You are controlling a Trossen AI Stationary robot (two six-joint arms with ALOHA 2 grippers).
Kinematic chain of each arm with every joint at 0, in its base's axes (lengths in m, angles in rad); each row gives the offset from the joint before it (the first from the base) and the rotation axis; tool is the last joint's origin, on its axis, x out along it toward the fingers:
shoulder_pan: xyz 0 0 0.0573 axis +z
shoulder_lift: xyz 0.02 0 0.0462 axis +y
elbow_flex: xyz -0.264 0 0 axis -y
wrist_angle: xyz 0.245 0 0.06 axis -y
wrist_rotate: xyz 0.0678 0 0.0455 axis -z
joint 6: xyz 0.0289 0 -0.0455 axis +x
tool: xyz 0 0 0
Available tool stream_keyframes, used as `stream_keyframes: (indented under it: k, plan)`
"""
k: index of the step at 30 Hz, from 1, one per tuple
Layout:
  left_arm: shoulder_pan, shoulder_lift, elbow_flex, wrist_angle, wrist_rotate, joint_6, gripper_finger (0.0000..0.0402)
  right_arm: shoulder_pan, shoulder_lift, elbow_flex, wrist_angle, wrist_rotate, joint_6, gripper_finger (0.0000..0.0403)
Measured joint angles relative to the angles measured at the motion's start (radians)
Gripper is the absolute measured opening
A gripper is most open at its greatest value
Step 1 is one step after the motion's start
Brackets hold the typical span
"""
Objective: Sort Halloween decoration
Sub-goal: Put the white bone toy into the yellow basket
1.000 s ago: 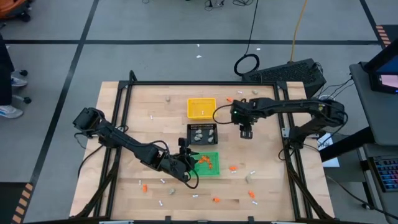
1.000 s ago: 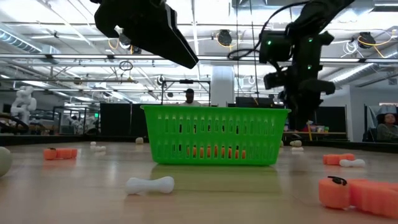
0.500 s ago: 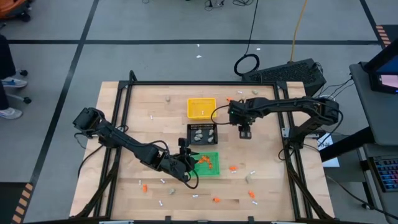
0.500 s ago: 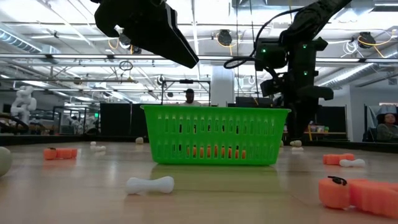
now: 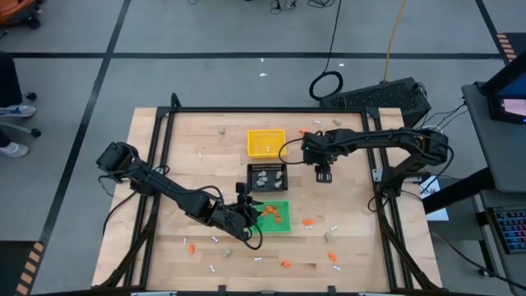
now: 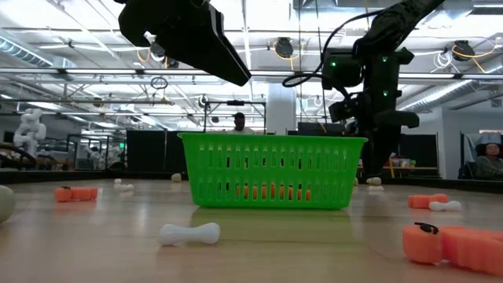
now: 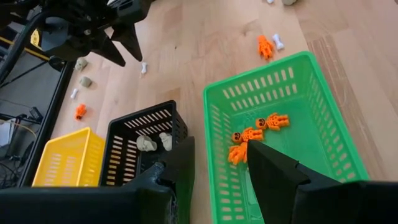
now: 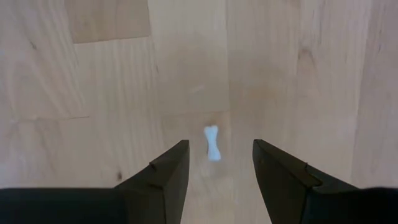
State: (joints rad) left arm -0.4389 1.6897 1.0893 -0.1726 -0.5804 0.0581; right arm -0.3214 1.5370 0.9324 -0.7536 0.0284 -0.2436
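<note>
Overhead, bright strip lights (image 6: 71,35); below, pale wooden table (image 5: 214,140).

A: What is under the left gripper (image 7: 221,163)?
B: Its fingers stand apart, nothing between them, over the green tray (image 7: 339,134) with orange bits (image 7: 254,134).
A: And at nine o'clock?
B: The black tray (image 7: 127,134), then the yellow tray (image 7: 62,158).

You have three orange skeleton figures (image 7: 258,129) lying flat on the floor of the green tray (image 7: 329,118), and several beige-grey lumps (image 7: 155,142) in the black tray (image 7: 134,124). One small white bone (image 8: 212,142) lies alone on bare wood. More orange bits (image 5: 285,264), white sticks (image 5: 210,268) and grey lumps (image 5: 221,131) lie scattered, well apart, across your table (image 5: 181,140).
</note>
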Motion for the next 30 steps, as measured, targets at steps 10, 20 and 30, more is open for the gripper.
stream_keyframes:
  k: [10,20,30]
  plan:
    - [-0.002,0.000,0.000,-0.001,0.000,0.000,0.0145,0.000,0.000,-0.101,0.104,0.000,0.007,0.0164]
    - [-0.002,0.000,0.000,0.007,0.000,0.000,0.0145,0.000,0.000,-0.139,0.167,0.000,0.009,0.0161]
    - [-0.002,0.000,0.000,0.008,0.000,0.000,0.0145,0.000,-0.004,-0.165,0.198,-0.028,0.019,0.0082]
